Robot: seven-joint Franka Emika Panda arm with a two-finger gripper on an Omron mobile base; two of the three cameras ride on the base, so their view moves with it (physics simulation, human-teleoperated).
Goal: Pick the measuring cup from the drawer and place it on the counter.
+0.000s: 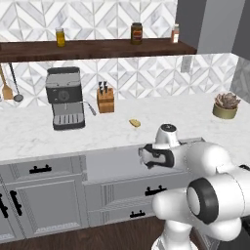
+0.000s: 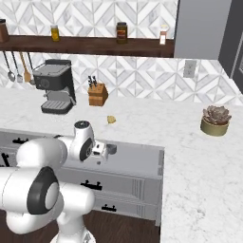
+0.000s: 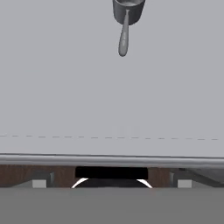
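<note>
1. Measuring cup [image 3: 127, 13], small silver-grey metal, lies on the open wide grey drawer [image 3: 109, 96] floor, handle toward the front.
2. Probably light, stiff, slippery; grip the bowl rim.
3. Two-finger gripper [image 2: 110, 151] hovers over that drawer; jaw width I cannot tell.

Beyond the claw, a white wall tiled in grey chevrons [image 1: 146, 73] carries a dark wooden shelf [image 1: 97, 49] with jars [image 1: 136, 32]. Below it stand a black coffee machine [image 1: 65, 97], a knife block [image 1: 105, 100] and, far right, a potted succulent [image 2: 215, 120]. Dark wood floor [image 1: 97, 234] lies under grey cabinets [image 1: 44, 205].
</note>
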